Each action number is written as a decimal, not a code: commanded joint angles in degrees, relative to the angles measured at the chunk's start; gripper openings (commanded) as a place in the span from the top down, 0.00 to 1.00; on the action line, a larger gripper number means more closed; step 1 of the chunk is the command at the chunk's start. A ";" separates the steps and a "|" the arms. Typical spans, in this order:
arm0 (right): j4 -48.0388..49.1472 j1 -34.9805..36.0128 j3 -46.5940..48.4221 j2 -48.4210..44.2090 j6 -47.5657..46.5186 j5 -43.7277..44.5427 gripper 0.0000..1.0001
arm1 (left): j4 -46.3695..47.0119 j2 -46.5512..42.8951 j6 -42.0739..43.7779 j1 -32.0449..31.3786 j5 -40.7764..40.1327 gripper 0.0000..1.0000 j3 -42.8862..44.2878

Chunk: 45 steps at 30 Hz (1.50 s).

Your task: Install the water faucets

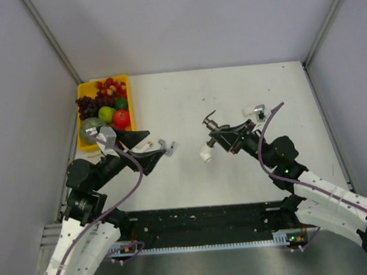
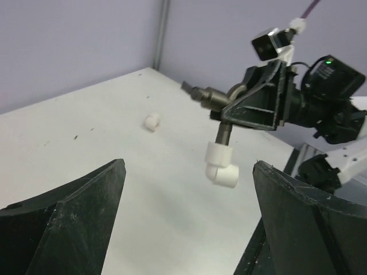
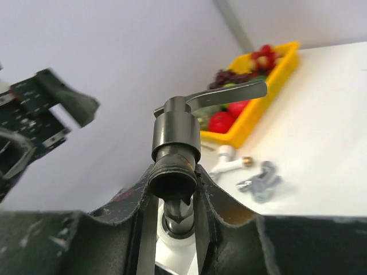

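Observation:
My right gripper (image 1: 221, 137) is shut on the dark grey faucet (image 3: 175, 143) and holds it above the table, lever handle (image 3: 229, 93) up. A white elbow fitting (image 2: 221, 167) is on the faucet's lower end, and shows in the top view (image 1: 206, 153). My left gripper (image 2: 188, 172) is open and empty, facing the held faucet. In the top view the left gripper (image 1: 153, 146) is just left of the silvery faucet (image 1: 167, 146). The silvery faucet (image 3: 261, 182) and the white-bodied faucet (image 3: 229, 162) lie side by side on the table. A small white fitting (image 2: 152, 122) lies apart.
A yellow tray (image 1: 83, 137) of toy fruit stands at the back left, close behind my left arm; it also shows in the right wrist view (image 3: 252, 127). Grey walls close in the white table on three sides. A black strip (image 1: 202, 221) runs along the near edge.

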 commanded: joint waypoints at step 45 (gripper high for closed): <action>9.70 -17.82 -25.17 20.92 18.17 11.10 0.35 | -17.27 -4.42 7.52 0.08 -32.48 0.01 -1.47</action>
